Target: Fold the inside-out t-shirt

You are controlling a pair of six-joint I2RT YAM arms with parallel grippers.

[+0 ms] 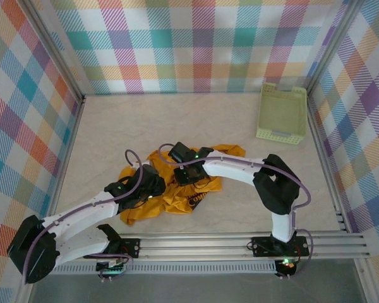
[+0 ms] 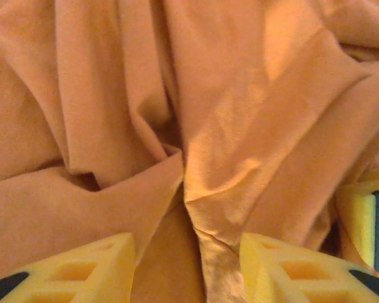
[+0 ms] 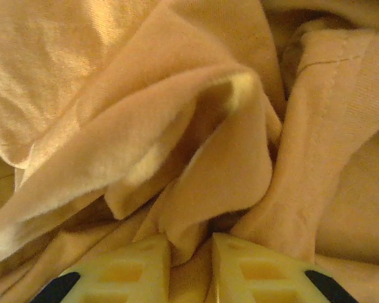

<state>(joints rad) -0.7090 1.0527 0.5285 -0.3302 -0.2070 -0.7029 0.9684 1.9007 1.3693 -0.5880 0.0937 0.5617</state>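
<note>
Two grippers meet on the crumpled inside-out t-shirt [image 1: 177,197] lying on the table [image 1: 177,120]: we see the right gripper [image 3: 191,252] pinching a fold, the left gripper [image 2: 186,252] parted astride a ridge, presumably to untangle it.

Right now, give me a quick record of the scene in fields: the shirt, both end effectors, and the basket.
t-shirt: mustard, crumpled in a heap on the table, near middle, navy print partly showing
left end effector: down on the heap, fingers apart, a cloth fold between them
right end effector: nearly closed, pinching a fold of the t-shirt
basket: pale green, far right corner, apart from the t-shirt
fold progress: not yet folded
</note>
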